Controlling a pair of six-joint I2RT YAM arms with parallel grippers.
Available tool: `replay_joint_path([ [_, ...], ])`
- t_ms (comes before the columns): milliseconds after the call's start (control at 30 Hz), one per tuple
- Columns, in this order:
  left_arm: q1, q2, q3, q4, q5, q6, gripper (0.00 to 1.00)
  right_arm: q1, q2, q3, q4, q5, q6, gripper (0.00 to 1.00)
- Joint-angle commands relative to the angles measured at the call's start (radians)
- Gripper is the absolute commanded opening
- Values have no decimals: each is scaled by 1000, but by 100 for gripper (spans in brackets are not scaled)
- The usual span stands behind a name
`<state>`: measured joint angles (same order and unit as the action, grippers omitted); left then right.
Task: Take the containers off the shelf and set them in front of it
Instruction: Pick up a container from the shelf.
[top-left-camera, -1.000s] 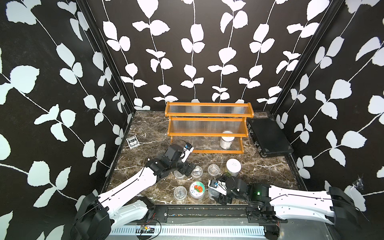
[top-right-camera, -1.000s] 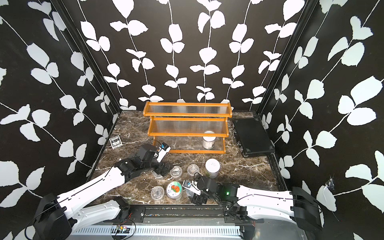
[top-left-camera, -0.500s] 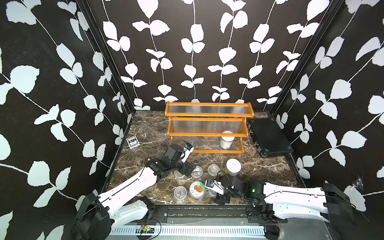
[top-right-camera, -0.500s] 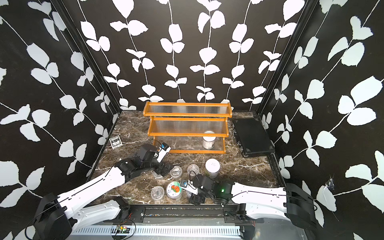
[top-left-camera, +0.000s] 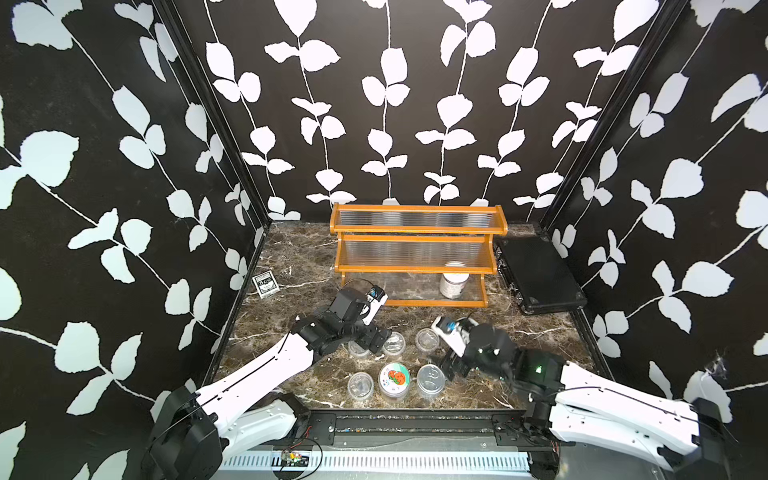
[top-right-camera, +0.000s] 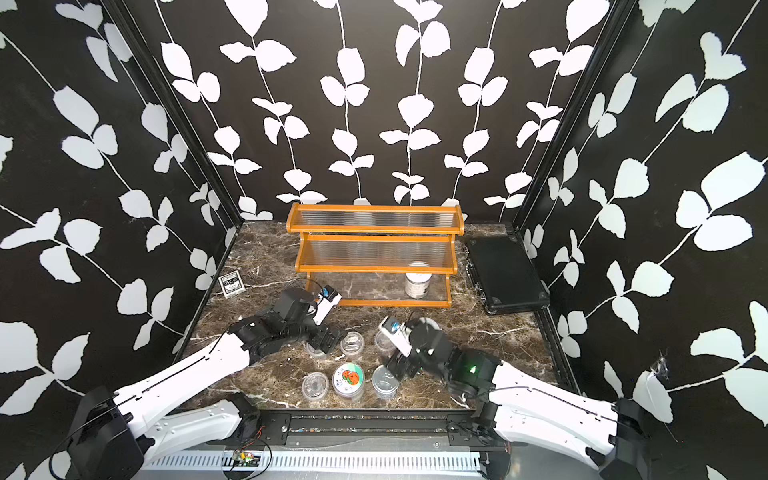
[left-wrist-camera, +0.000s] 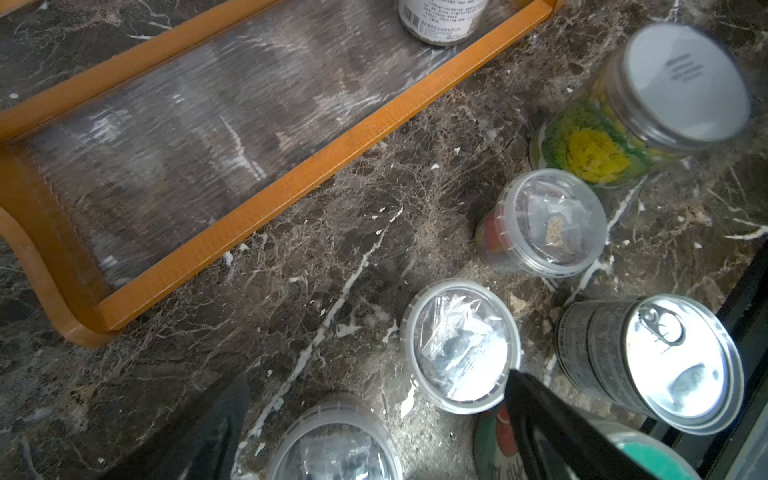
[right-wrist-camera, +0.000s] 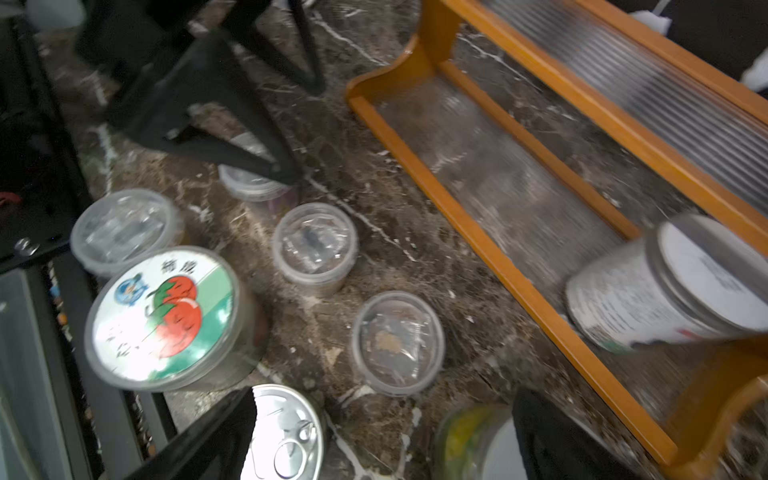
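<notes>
The orange-brown shelf (top-left-camera: 415, 239) stands at the back, with one white-lidded jar (top-left-camera: 454, 284) on its bottom tier. In front of it stand several containers: clear cups (top-left-camera: 360, 384) (top-left-camera: 427, 338), a tomato-lidded jar (top-left-camera: 394, 378) and a tin can (top-left-camera: 430, 378). A yellow-green jar (left-wrist-camera: 685, 83) is hidden under the right arm in both top views. My left gripper (left-wrist-camera: 376, 380) hangs open over a clear cup (left-wrist-camera: 332, 440). My right gripper (right-wrist-camera: 384, 395) is open and empty, between the tin can (right-wrist-camera: 286, 432) and the yellow-green jar (right-wrist-camera: 469, 440).
A flat black case (top-left-camera: 536, 274) lies right of the shelf. A small black-and-white card box (top-left-camera: 265, 284) sits by the left wall. A black rail (top-left-camera: 415, 424) runs along the front edge, close in front of the front row of containers. Patterned walls close in three sides.
The right gripper has opened a little further, risen from the tin can and moved toward the shelf, now covering the white-lidded jar on the floor. The left arm has not moved.
</notes>
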<state>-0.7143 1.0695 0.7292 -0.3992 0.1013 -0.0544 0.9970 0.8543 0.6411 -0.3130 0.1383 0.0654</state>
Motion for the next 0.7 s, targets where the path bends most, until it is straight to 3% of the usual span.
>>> replay_joint_path([
  [0, 7, -14, 43, -5, 15, 6, 99, -125, 21, 64, -110, 90, 84, 100],
  [267, 7, 11, 68, 38, 17, -14, 99, -368, 206, 165, 31, 138, 203, 100],
  [667, 7, 20, 66, 56, 17, -22, 99, -489, 532, 244, 330, 85, 257, 100],
])
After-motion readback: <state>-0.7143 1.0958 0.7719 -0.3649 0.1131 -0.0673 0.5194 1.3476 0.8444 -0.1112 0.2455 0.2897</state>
